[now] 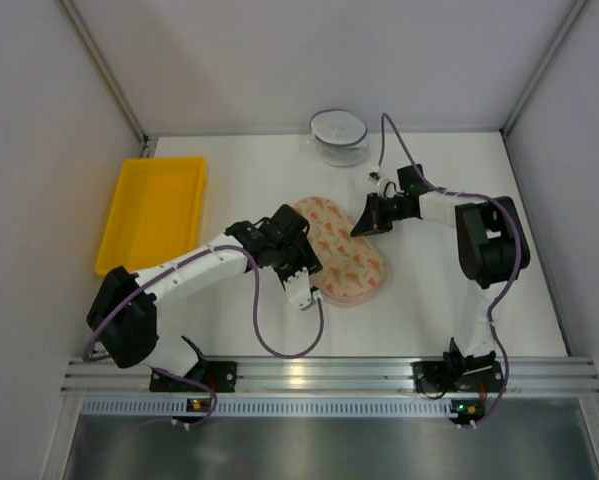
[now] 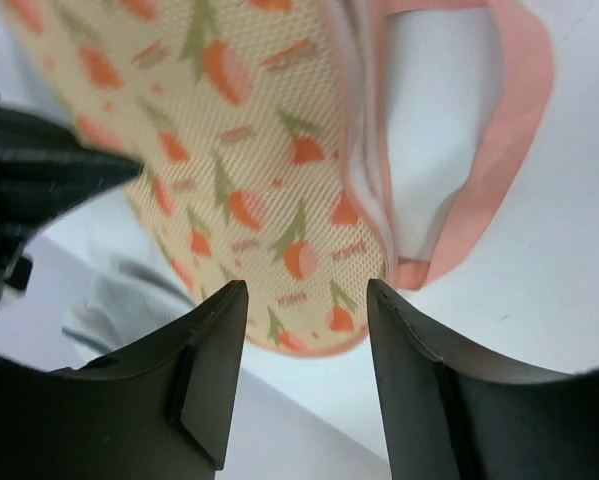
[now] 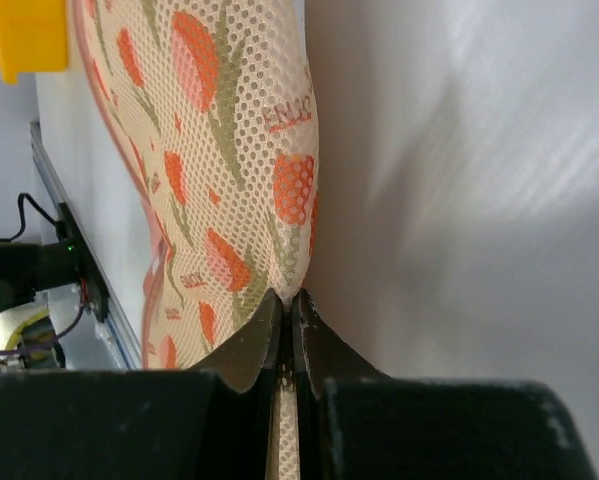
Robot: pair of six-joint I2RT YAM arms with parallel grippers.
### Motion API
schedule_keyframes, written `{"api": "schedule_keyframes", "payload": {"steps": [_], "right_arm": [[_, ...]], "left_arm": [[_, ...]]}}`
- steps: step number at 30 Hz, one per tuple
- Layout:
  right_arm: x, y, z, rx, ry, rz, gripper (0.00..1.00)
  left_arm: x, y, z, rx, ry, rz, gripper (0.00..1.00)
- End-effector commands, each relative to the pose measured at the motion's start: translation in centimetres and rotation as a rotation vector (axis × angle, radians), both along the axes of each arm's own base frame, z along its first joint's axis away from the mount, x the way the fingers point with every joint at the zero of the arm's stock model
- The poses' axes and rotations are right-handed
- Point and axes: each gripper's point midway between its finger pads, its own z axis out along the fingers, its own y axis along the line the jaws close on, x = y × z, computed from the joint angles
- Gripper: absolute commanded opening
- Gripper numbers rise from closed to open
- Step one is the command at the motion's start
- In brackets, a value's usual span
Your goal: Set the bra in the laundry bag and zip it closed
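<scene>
The laundry bag [image 1: 351, 258], cream mesh with an orange tulip print and pink zip edging, lies at the table's middle. In the left wrist view the laundry bag [image 2: 249, 150] gapes along its pink edge, showing white inside. My right gripper [image 1: 365, 221] is at the middle of the bag's right side. In the right wrist view the right gripper [image 3: 287, 298] is shut on a fold of the laundry bag [image 3: 229, 130] mesh. My left gripper [image 1: 305, 296] sits at the bag's near left side. The left gripper [image 2: 307, 290] is open with nothing between its fingers. The bra is hidden.
A rigid yellow tray [image 1: 154, 210] stands at the left of the table, and a corner of this yellow tray [image 3: 24, 35] shows in the right wrist view. A clear round bowl [image 1: 339, 135] sits at the back centre. White walls close in the sides.
</scene>
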Motion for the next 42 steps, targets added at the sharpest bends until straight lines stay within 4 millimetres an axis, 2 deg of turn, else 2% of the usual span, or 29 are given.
{"api": "schedule_keyframes", "payload": {"steps": [1, 3, 4, 6, 7, 8, 9, 10, 11, 13, 14, 16, 17, 18, 21, 22, 25, 27, 30, 34, 39, 40, 42], "right_arm": [[1.9, -1.5, 1.8, -0.008, -0.081, -0.123, 0.00], [1.9, -2.5, 1.1, -0.027, -0.087, -0.180, 0.00], [2.1, -2.8, 1.8, -0.025, -0.089, -0.213, 0.00], [1.9, -3.5, 1.6, -0.045, -0.105, -0.269, 0.00], [1.7, -3.7, 1.4, -0.049, -0.081, -0.302, 0.00], [0.8, -4.0, 0.5, -0.069, -0.046, -0.327, 0.00], [1.5, -4.3, 0.9, -0.080, -0.084, -0.367, 0.00], [1.2, -4.4, 0.6, -0.088, -0.056, -0.401, 0.00], [0.8, -4.6, 0.0, -0.103, -0.036, -0.426, 0.00], [0.9, -4.8, 0.1, -0.111, -0.023, -0.496, 0.00], [0.6, -5.1, -0.2, -0.122, -0.013, -0.519, 0.00], [0.9, -5.4, -0.1, -0.142, -0.013, -0.577, 0.00], [0.8, -5.6, -0.4, -0.154, -0.006, -0.596, 0.00], [0.8, -5.9, -0.5, -0.171, 0.003, -0.629, 0.00], [0.3, -6.1, -0.9, -0.199, 0.017, -0.664, 0.00], [-0.2, -5.9, -1.2, -0.217, 0.029, -0.664, 0.00], [-0.1, -5.6, -1.0, -0.236, 0.020, -0.676, 0.00], [0.1, -5.5, -0.9, -0.246, 0.002, -0.680, 0.00], [-0.4, -5.5, -1.2, -0.270, 0.024, -0.677, 0.00], [-0.5, -5.6, -1.1, -0.277, 0.019, -0.678, 0.00], [-0.4, -5.5, -0.6, -0.265, 0.005, -0.668, 0.00], [-0.4, -5.4, -0.5, -0.262, 0.000, -0.664, 0.00], [-0.3, -5.4, 0.0, -0.260, -0.018, -0.653, 0.04]], "left_arm": [[1.3, -0.5, 5.0, -0.173, 0.000, 0.150, 0.58], [2.3, 0.2, 6.3, -0.274, 0.092, 0.381, 0.61], [3.3, 0.2, 7.8, -0.331, 0.108, 0.476, 0.63], [4.6, 1.2, 8.0, -0.419, 0.227, 0.764, 0.64], [5.3, 0.8, 9.6, -0.485, 0.262, 0.847, 0.64], [5.2, 1.4, 8.6, -0.511, 0.391, 1.043, 0.64], [5.1, 1.4, 8.5, -0.529, 0.468, 1.135, 0.64], [5.2, 1.4, 8.4, -0.549, 0.536, 1.221, 0.63], [4.7, 0.9, 7.8, -0.575, 0.678, 1.365, 0.63], [3.7, 0.5, 7.0, -0.580, 0.825, 1.489, 0.64], [2.7, -0.1, 6.4, -0.578, 0.987, 1.602, 0.64], [2.6, -0.7, 6.0, -0.600, 1.126, 1.679, 0.64], [2.4, -0.6, 4.9, -0.597, 1.227, 1.825, 0.64], [2.9, -1.2, 5.2, -0.637, 1.287, 1.828, 0.64], [3.3, -2.1, 4.4, -0.669, 1.391, 1.952, 0.64], [4.0, -2.6, 4.2, -0.700, 1.425, 1.999, 0.63], [5.4, -3.2, 2.7, -0.726, 1.433, 2.101, 0.63], [5.8, -4.2, 2.5, -0.730, 1.440, 2.098, 0.63], [5.9, -5.5, 1.0, -0.691, 1.433, 2.114, 0.59], [7.3, -5.0, -2.1, -0.683, 1.337, 2.220, 0.50], [8.0, -4.3, -4.0, -0.665, 1.259, 2.273, 0.36], [8.2, -4.0, -4.2, -0.665, 1.237, 2.275, 0.28], [8.3, -3.5, -5.1, -0.648, 1.226, 2.291, 0.22]]}}
